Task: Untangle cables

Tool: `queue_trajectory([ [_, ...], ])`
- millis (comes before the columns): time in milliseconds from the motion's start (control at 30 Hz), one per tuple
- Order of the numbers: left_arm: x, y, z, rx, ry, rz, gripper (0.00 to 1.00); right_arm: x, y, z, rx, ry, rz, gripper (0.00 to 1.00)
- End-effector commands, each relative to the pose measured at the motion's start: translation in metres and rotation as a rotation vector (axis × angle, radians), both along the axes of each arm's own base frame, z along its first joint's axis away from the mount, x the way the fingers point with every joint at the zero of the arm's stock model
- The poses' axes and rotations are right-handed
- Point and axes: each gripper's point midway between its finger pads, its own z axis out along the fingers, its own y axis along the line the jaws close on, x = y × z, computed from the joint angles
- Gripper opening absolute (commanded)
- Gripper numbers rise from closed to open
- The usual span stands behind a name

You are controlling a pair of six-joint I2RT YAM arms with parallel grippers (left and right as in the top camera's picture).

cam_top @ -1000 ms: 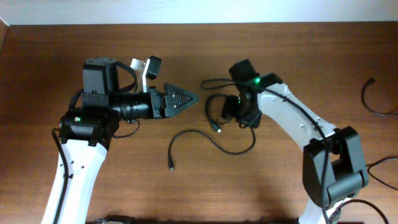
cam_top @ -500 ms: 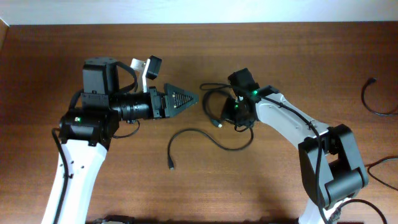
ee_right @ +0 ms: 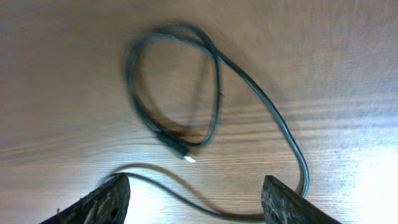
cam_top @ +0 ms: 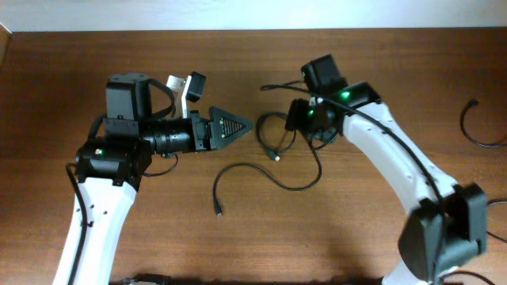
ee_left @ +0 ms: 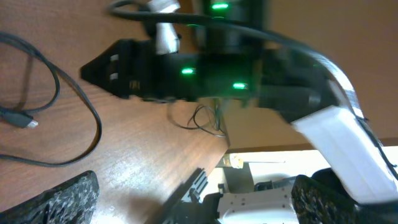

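Observation:
A thin black cable (cam_top: 269, 136) lies looped on the table's middle, its plug (cam_top: 276, 157) pointing down. A longer strand (cam_top: 261, 172) curves down-left to an end plug (cam_top: 217, 211). My right gripper (cam_top: 296, 120) hovers open over the loop's right side, holding nothing. In the right wrist view the loop (ee_right: 177, 81) and plug (ee_right: 185, 155) lie ahead of the open fingers (ee_right: 193, 205), and a strand passes under them. My left gripper (cam_top: 238, 125) points right, left of the loop. It is open and empty (ee_left: 193, 202). The left wrist view shows the cable (ee_left: 59, 93).
Another black cable (cam_top: 474, 127) curls at the far right edge. A dark wire (cam_top: 485, 212) lies by the right arm's base. The right arm (ee_left: 224, 68) fills the left wrist view. The table's far edge runs along the top.
My right gripper has lifted and moved a little toward the table's far edge, still over the loop's right side. The loop looks slightly shifted. The left arm has not moved.

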Motion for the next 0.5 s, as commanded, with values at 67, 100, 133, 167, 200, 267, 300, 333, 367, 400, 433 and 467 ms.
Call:
queue_trajectory([
  [67, -0.001, 0.002, 0.004, 0.006, -0.027, 0.001, 0.99, 0.007, 0.003, -0.053, 0.021, 0.049, -0.093, 0.64],
  [100, -0.001, 0.002, 0.004, 0.006, -0.027, 0.001, 0.99, 0.012, 0.005, -0.06, 0.028, 0.048, -0.106, 0.64],
  [133, -0.001, 0.002, 0.004, 0.006, -0.027, 0.001, 0.99, 0.015, 0.007, -0.065, 0.032, 0.045, -0.105, 0.63],
  [167, -0.001, 0.002, 0.004, 0.006, -0.026, 0.001, 0.99, 0.018, 0.008, -0.072, 0.034, 0.047, -0.114, 0.63],
  [200, -0.001, 0.002, 0.004, 0.006, -0.027, 0.001, 0.99, 0.02, 0.009, -0.079, 0.036, 0.053, -0.126, 0.63],
  [267, -0.001, 0.002, 0.004, 0.006, -0.026, 0.001, 0.99, 0.023, 0.011, -0.096, 0.042, 0.083, -0.178, 0.54],
  [300, -0.001, 0.002, 0.004, 0.006, -0.026, 0.001, 0.99, 0.024, 0.013, -0.103, 0.051, 0.094, -0.183, 0.4],
  [333, -0.001, 0.002, 0.004, 0.006, -0.027, 0.001, 0.99, 0.024, 0.015, -0.105, 0.061, 0.098, -0.179, 0.35],
  [367, -0.001, 0.002, 0.004, 0.007, -0.027, 0.002, 0.99, 0.025, 0.015, -0.106, 0.062, 0.097, -0.179, 0.04],
  [400, -0.001, 0.002, 0.004, 0.007, -0.027, 0.002, 0.99, 0.026, 0.016, -0.106, 0.064, 0.093, -0.178, 0.04],
  [433, -0.001, 0.002, 0.004, 0.007, -0.027, 0.002, 0.99, 0.026, 0.016, -0.106, 0.067, 0.089, -0.178, 0.04],
  [467, -0.001, 0.002, 0.004, 0.006, -0.027, 0.001, 0.99, 0.026, 0.016, -0.106, 0.067, 0.089, -0.178, 0.04],
])
